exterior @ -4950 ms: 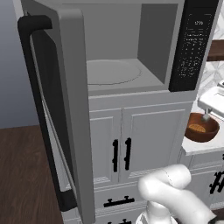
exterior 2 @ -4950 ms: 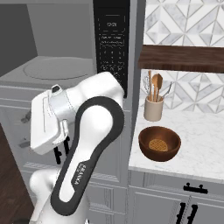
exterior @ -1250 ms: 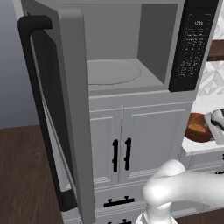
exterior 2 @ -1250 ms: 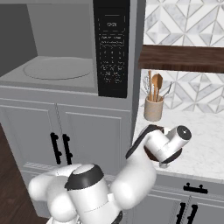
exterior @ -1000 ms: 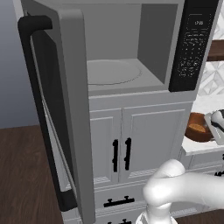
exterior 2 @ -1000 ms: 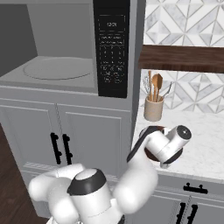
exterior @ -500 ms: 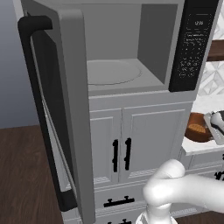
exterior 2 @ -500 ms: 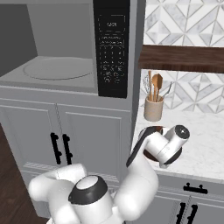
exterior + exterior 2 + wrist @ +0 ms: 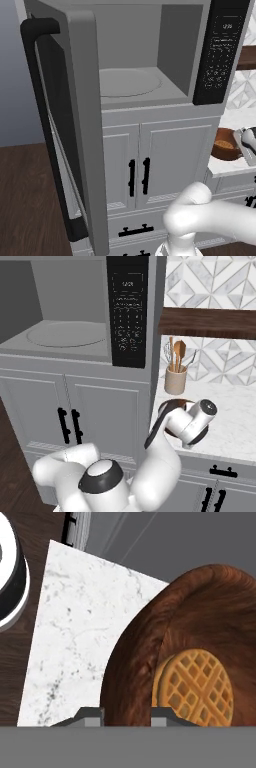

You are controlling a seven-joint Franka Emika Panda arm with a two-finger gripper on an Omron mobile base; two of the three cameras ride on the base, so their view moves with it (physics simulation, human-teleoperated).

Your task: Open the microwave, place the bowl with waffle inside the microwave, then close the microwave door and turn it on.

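Observation:
The microwave stands open, its turntable bare and its keypad on the right. The microwave door is swung out to the left, with its black bar handle toward me. The reddish-brown bowl rests on the marble counter right of the microwave, holding the golden waffle. My gripper is down on the bowl's near rim, one finger outside the wall and one inside, both against it. From the left, bowl and gripper sit at the right edge.
A beige utensil holder with wooden spoons stands behind the bowl, under a dark wooden shelf. White cabinet doors with short black handles are below the microwave. The open door juts far out on the left.
Over the last second the hand has stayed at the bowl, shifting only slightly. Five seconds ago the arm was raised and the bowl stood uncovered.

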